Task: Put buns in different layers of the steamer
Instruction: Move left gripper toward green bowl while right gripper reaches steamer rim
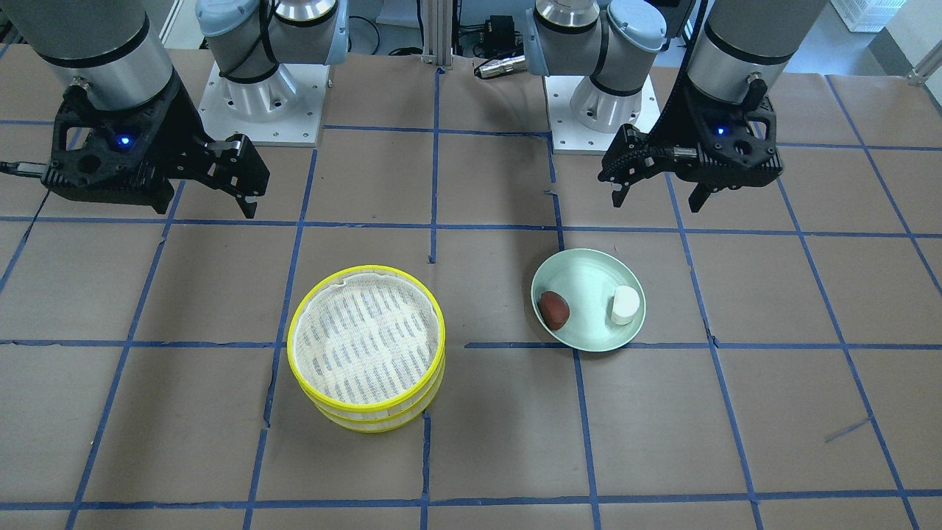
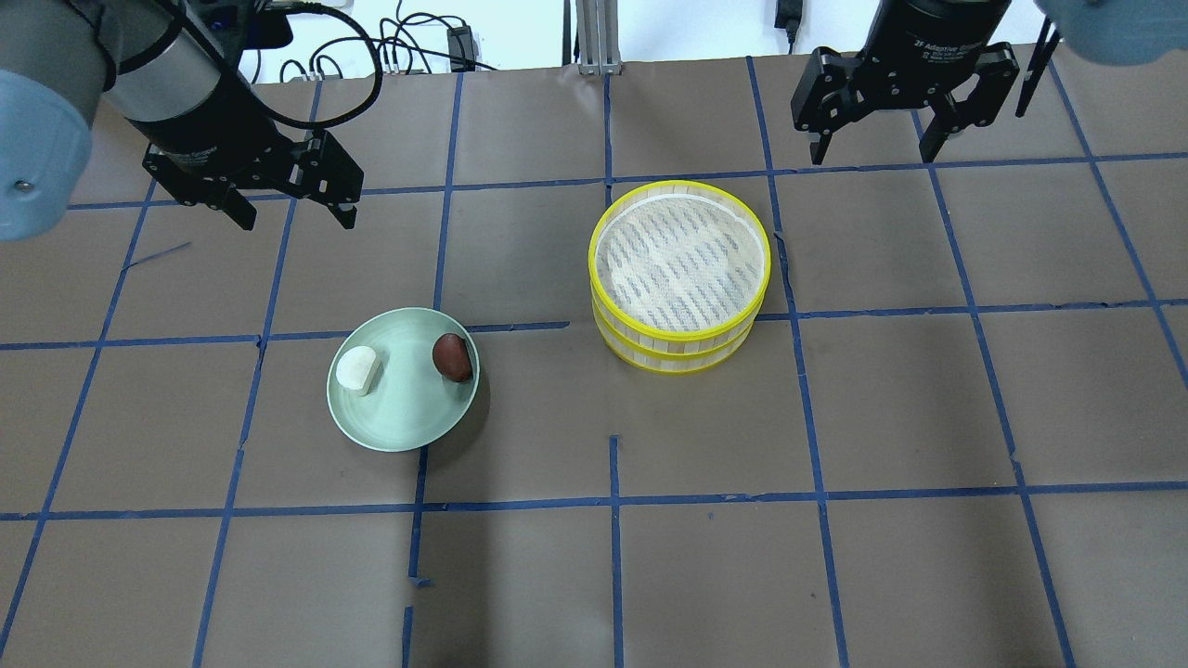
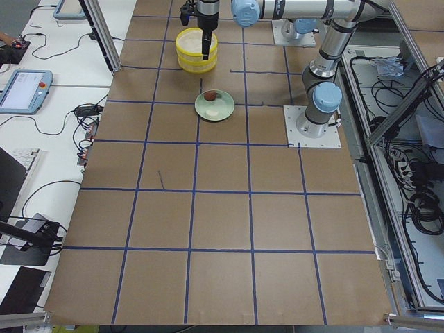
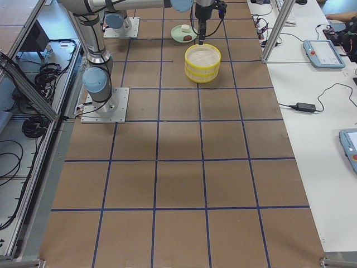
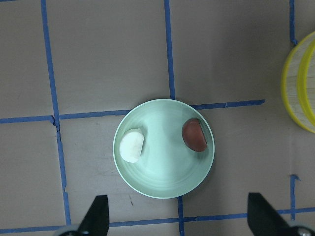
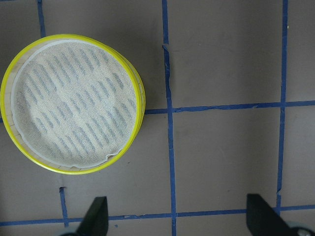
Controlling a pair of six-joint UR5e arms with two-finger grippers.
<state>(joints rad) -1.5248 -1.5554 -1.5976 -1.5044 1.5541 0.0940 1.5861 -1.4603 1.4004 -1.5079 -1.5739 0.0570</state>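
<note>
So far nothing is placed: seen from overhead, the brown bun [image 2: 452, 358] lies at three o'clock and the white bun [image 2: 356, 369] at nine on the plate [image 2: 404, 417], the steamer trays [image 2: 682, 348] stand stacked, top one bare, and my left gripper [image 2: 297, 219] and right gripper [image 2: 872, 154] hover wide open, empty.

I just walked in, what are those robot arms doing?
Nothing is held yet. A reddish-brown egg-shaped bun and a white short-cylinder bun sit on a pale green round plate. Two yellow-rimmed steamer trays stand stacked beside it, the top one empty. The left arm and right arm hang above, jaws open.
</note>
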